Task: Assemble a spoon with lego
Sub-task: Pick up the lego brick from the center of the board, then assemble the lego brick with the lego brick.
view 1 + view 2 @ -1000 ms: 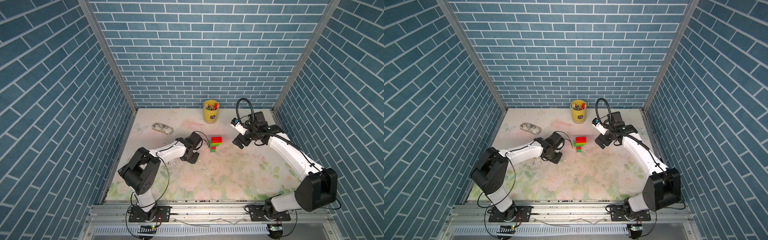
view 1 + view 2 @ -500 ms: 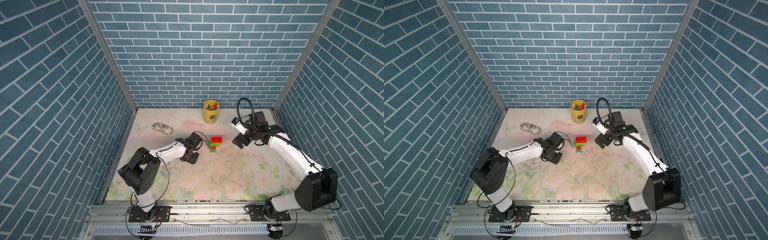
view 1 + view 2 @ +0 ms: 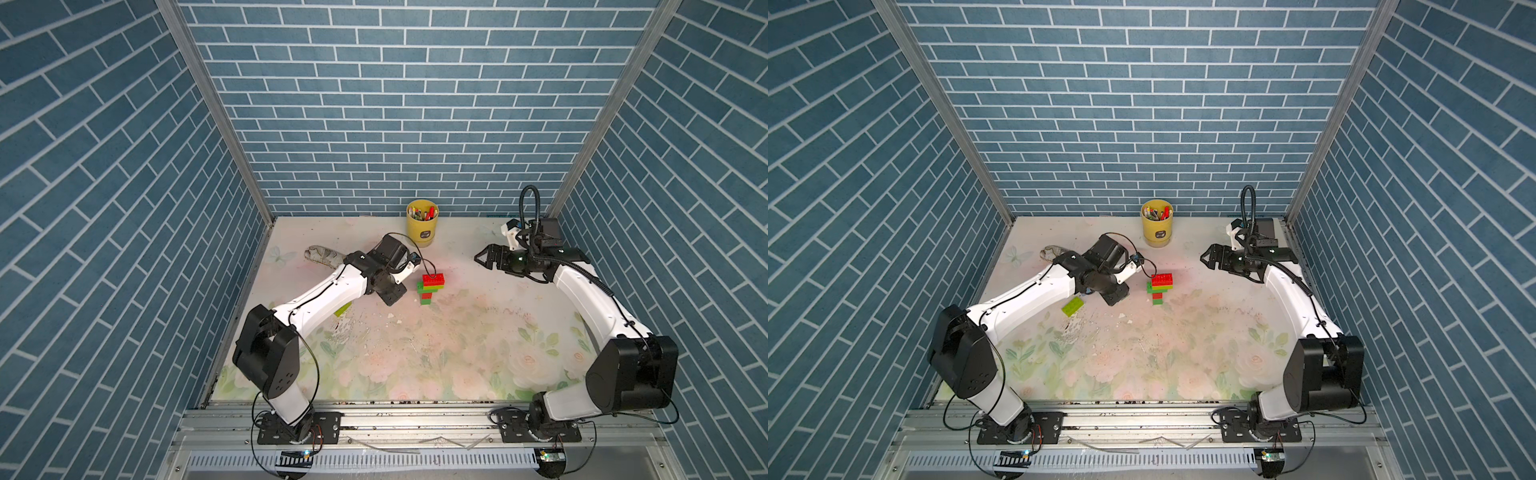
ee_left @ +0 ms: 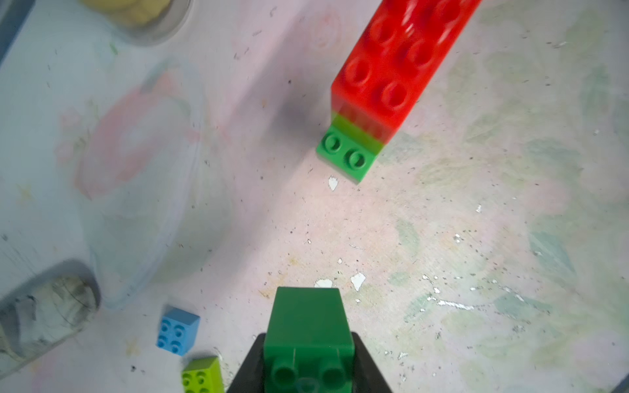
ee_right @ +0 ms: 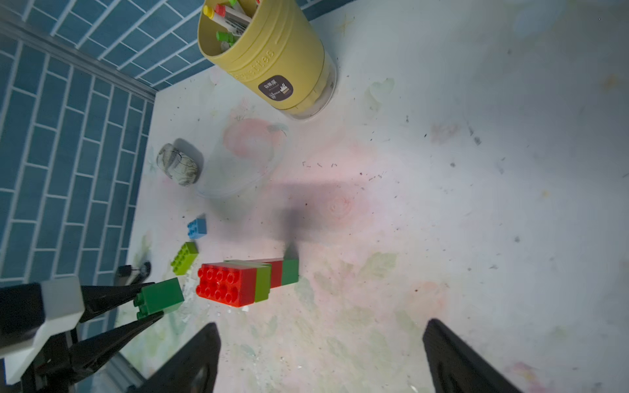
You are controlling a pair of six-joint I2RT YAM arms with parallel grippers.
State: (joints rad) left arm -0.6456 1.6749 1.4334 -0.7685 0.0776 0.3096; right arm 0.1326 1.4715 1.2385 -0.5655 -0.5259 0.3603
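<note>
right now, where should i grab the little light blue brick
Take the light-blue brick by two opposite flat side walls, coming down from above. It sits studs up on the table, apart from the lime brick, so those walls look free. The open right hand seems best; the left hand is shut on a dark green brick.

3 blue brick-patterned walls (image 3: 374,104) around a pale floral tabletop (image 3: 457,353), metal corner posts (image 3: 218,112)
</note>
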